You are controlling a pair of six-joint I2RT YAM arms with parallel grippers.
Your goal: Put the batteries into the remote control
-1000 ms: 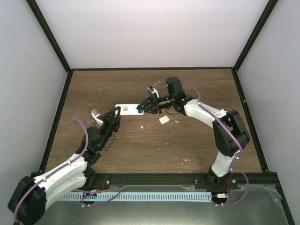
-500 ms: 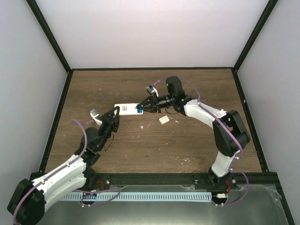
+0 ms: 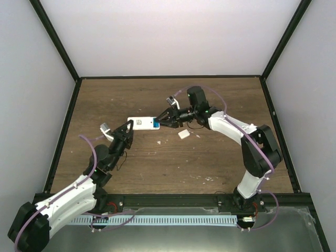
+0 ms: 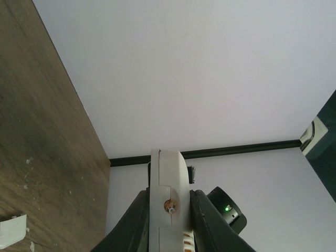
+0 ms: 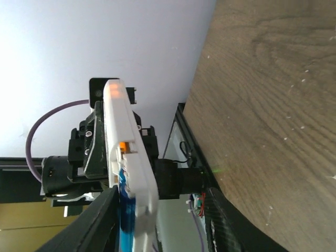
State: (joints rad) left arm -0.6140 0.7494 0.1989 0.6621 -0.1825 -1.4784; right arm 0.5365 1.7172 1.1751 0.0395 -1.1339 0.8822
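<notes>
Brown wood-grain table top (image 3: 210,157) inside a white-walled box (image 3: 168,37) with a black frame (image 3: 168,77), and both arms are out over the middle. The small flat white rectangular remote control (image 3: 143,122) is up off the wood and lying level, and it sits between the two claws.

The left gripper (image 3: 129,125) has it by the left end. In the left wrist view its dark fingers (image 4: 140,215) are pressed in on both sides of the white body, a firm pinch.

At the other end is the right gripper (image 3: 164,122), and its jaws stand spread in a V around the remote's right tip. The right wrist view shows one finger (image 5: 100,220) close beside the handset and the other well off to the side, so nothing is clamped there. A bright blue battery (image 3: 156,124) shows at that end, lying along the remote's open side. Whether the near finger touches it, I can't tell.

Down on the table, a small white flat piece (image 3: 183,134) lies below the right wrist, apart from everything. A pale fleck (image 3: 160,142) lies near it, under the remote's right end, and smaller crumbs dot the wood.

A purple cable (image 3: 92,152) loops along the left arm. Nothing stands between the two claws but the remote itself.
</notes>
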